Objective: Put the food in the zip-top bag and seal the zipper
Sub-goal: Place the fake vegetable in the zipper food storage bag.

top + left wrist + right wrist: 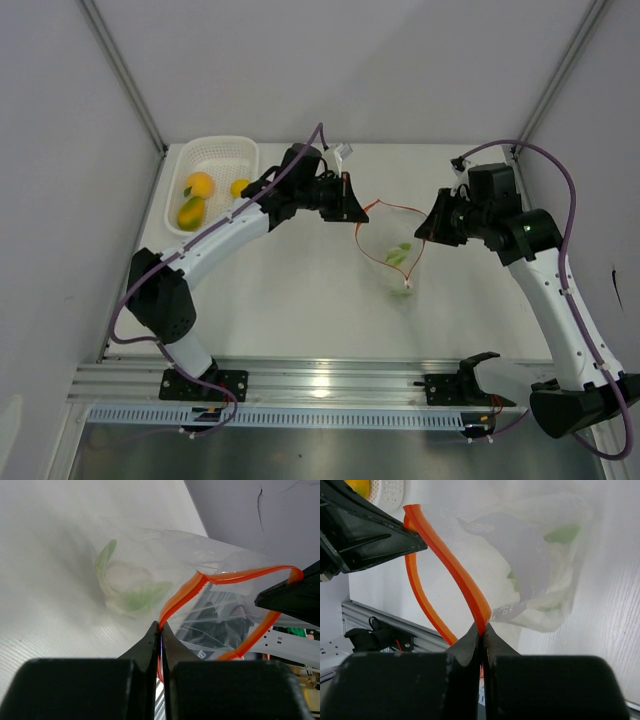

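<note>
The zip-top bag (400, 270) is held up between the two arms over the middle of the table (300, 300), its mouth pulled open into an orange-red loop. The left jaws are pressed together on the zipper (372, 214) at the loop's left end; the right jaws are pinched tight on the same strip at its right end (each wrist view shows the tips meeting with only the strip between them). Inside the clear pouch sits the white cauliflower-like piece (131, 587) with its green leaves, low down near the bottom; whether the bag's bottom touches the table, I cannot tell. The rest of the food lies in the white mesh basket (222, 148) at the table's far left corner, well apart from the bag: the orange round fruit (200, 184); the yellow-green fruit (190, 212) just beside it on the near side; and a yellow fruit (240, 187) to their right.
</note>
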`<state>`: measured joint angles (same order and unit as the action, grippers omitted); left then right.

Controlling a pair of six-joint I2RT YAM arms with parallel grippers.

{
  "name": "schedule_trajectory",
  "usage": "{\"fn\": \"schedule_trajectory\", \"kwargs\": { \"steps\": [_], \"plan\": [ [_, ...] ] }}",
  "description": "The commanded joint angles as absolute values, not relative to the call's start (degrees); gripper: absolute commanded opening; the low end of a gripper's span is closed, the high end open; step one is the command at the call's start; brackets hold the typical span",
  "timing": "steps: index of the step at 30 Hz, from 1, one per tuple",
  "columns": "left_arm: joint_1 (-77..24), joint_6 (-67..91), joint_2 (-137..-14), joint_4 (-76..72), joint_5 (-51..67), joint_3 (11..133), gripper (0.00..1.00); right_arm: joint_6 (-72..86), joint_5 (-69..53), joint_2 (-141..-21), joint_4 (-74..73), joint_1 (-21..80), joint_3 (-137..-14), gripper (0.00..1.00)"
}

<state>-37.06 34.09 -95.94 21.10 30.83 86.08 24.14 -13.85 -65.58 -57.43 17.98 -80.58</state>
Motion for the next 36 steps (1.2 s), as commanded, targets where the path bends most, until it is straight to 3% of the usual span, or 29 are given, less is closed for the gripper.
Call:
{"fn": "schedule_trajectory", "kwargs": {
  "steps": [1,13,20,21,22,25,27,28,33,36],
  "plan": [
    [-37.88,32.52,-96.24,19.16,30.24,85.52,0.04,22.24,-15.11,-64.25,-55.11,18.10,-79.99,0.00],
    [-40.08,27.60,-98.79,22.13,28.32,91.22,0.13,23.20,-13.01,-68.29,-51.77,19.25,-77.43,0.00],
    [-39.55,29.17,-94.58,22.94,23.30,89.83,0.45,26.54,-12.30,-70.05,-49.57,20.91,-77.61,0.00],
    [-39.55,29.88,-93.53,22.42,23.20,88.78,0.54,26.72,-12.30,-70.05,-49.31,21.70,-77.61,0.00],
    [-39.55,30.58,-92.47,21.80,23.38,86.94,0.70,26.54,-12.48,-70.05,-49.13,22.06,-77.52,0.00],
    [-39.38,32.17,-87.55,19.42,21.54,82.02,0.89,25.31,-11.08,-69.79,-48.43,22.94,-76.91,0.00],
    [-38.85,32.87,-81.96,18.91,14.88,78.08,0.93,25.66,-10.37,-69.70,-47.47,23.03,-76.29,0.00],
    [-38.06,32.96,-79.74,18.29,12.85,75.18,0.99,26.45,-10.72,-69.78,-46.42,23.03,-76.03,0.00],
    [-33.76,31.56,-70.14,22.05,-2.00,71.63,0.99,27.42,-13.62,-71.01,-40.44,24.52,-71.90,0.00],
    [-25.70,29.71,-71.53,28.28,-2.72,75.65,0.99,27.07,-12.49,-71.54,-37.71,25.31,-69.88,0.00]
  ]
}}
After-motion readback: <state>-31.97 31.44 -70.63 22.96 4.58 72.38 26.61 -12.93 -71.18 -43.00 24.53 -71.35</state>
